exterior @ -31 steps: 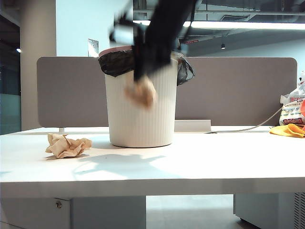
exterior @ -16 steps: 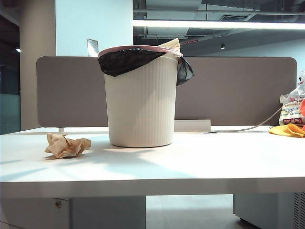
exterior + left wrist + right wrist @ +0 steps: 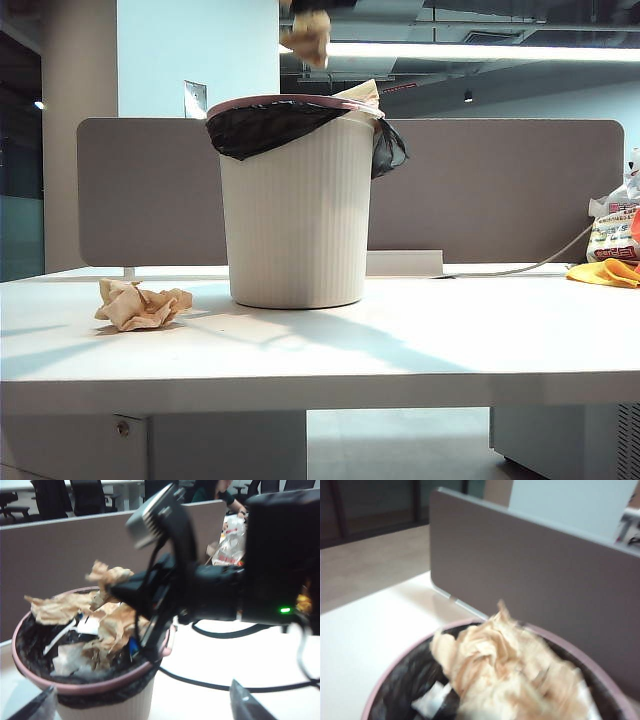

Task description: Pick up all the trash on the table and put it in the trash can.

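Right gripper (image 3: 112,587) clamped on paper wad (image 3: 307,35), hanging directly above trash can (image 3: 296,215) mouth; release drops it straight in. Left gripper (image 3: 142,705) fingers wide apart, empty, beside can rim. Remaining wad (image 3: 140,304) near table (image 3: 420,350) left edge, nearer left arm.

A white ribbed trash can (image 3: 296,210) with a pink rim and black liner stands on a white table (image 3: 420,350). A wad of wrinkly light brown paper (image 3: 140,305) lies beside it; another light brown wad (image 3: 308,36) shows above the rim. Behind runs a grey partition (image 3: 500,190). At the far edge sit a yellow-orange cloth (image 3: 606,272) and a white bag with red print (image 3: 612,232).
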Tool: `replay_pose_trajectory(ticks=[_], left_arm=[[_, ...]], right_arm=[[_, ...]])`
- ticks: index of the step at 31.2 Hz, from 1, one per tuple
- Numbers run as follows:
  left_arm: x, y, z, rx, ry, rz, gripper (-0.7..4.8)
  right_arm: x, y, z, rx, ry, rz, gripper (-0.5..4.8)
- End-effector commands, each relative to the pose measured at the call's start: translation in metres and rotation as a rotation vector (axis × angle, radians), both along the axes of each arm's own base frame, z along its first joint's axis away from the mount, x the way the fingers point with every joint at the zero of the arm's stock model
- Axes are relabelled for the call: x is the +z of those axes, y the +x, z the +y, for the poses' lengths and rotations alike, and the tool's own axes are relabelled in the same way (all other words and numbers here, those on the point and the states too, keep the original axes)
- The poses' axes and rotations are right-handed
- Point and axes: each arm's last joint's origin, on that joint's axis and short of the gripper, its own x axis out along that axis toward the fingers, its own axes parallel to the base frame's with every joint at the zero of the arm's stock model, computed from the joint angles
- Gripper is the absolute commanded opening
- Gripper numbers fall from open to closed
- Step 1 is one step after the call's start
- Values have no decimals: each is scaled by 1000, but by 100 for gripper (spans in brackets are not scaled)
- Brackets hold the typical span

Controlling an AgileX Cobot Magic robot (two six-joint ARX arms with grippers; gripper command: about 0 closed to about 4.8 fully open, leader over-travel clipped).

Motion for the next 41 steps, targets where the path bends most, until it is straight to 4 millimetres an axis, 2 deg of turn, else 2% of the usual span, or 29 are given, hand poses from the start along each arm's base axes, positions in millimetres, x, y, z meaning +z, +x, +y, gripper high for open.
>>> replay_pose_trajectory(ticks=[1,4,7,11,12,13,22,26,32,36,41], left_arm=[[1,-1,2,30,45,-18,479],[-1,-1,3,45,80,-11,479],[-3,-1,3,43,96,-5,479],[-3,-1,3,43,97,-5,479],[-3,-1,3,43,97,-6,479],[-3,-1,3,43,97,-5,479],[-3,-2,3,43,100,1,479],[0,-7,6,63,111,11,479],[0,-25,17,80,141,56,479],[0,-38,24,78,162,91,479],[-1,-52,32,77,172,128,479]], right_arm=[[-14,12,2,30,10,20,-1],[-25,18,5,26,-5,46,-1],[-27,20,6,6,-13,44,15],[-25,19,6,-4,-14,26,385],[-25,19,6,-4,-14,25,420],[-26,19,6,-4,-17,24,434],[-32,16,5,1,-104,74,431],[-20,5,0,2,-115,95,431],[19,-30,-12,19,-93,86,431],[47,-65,-23,33,-77,113,420],[70,-108,-31,80,-110,145,421]])
